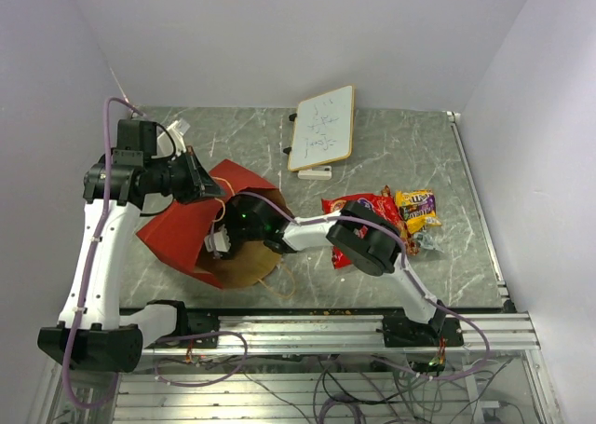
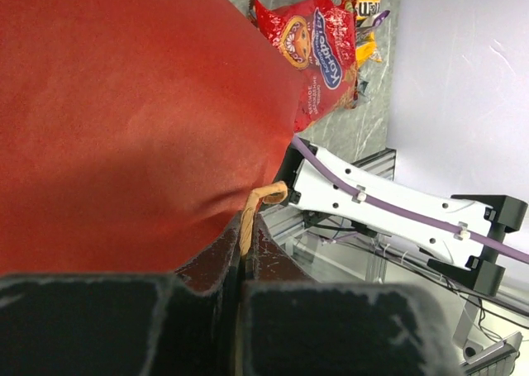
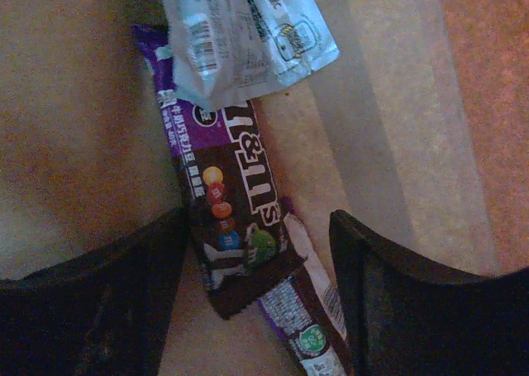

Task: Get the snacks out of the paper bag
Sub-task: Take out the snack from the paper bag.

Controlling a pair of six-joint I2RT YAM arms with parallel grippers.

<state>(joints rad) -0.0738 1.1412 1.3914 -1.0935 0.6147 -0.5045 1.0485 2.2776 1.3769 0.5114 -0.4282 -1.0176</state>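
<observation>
Wide-jawed, the right gripper [image 3: 256, 223] sits deep inside the paper bag [image 3: 66, 103], its fingers straddling the lower end of a brown candy bar [image 3: 227, 194] without closing on it. In the right wrist view that bar's long axis runs from about 11 o'clock down to 5 o'clock. A purple bar [image 3: 302, 330] pokes out beneath it at 6 o'clock, and a silver wrapper [image 3: 240, 37] overlaps its top at 12.

By my reading the job is partly done, since at least these three snacks are left in the bag. Out on the table [image 1: 400, 144], at 3 o'clock of the bag in the top view, lie the red cookie packet [image 1: 358, 214] and, just beyond it, yellow and purple candy bars [image 1: 416, 210].

The bag lies on its side, long axis from 10 o'clock to 4 o'clock, mouth towards 4. The left gripper [image 2: 244, 268] is clamped on its loop handle. A whiteboard [image 1: 321, 129] lies at 1 o'clock, well apart.
</observation>
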